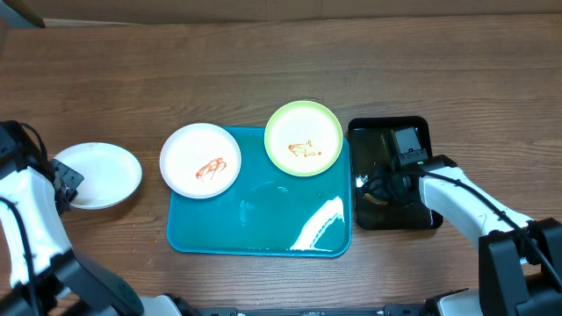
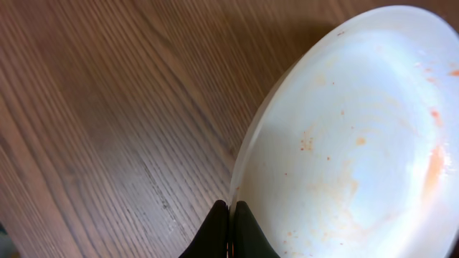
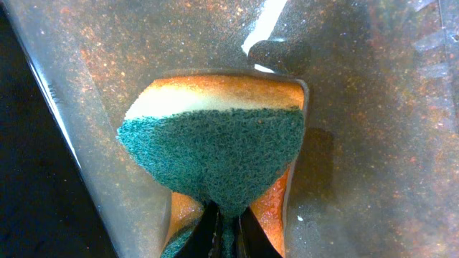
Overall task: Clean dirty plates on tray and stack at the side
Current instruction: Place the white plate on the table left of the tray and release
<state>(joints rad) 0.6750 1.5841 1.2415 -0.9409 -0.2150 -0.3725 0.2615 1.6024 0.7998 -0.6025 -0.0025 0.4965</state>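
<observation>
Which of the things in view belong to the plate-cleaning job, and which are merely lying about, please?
Job in hand:
- off-tray white plate, its rim gripped by the left hand
- smeared white plate
- green plate, also smeared
- teal tray
- sponge, held by the right hand
- black tray beside the teal one

Just there:
- wooden table
</observation>
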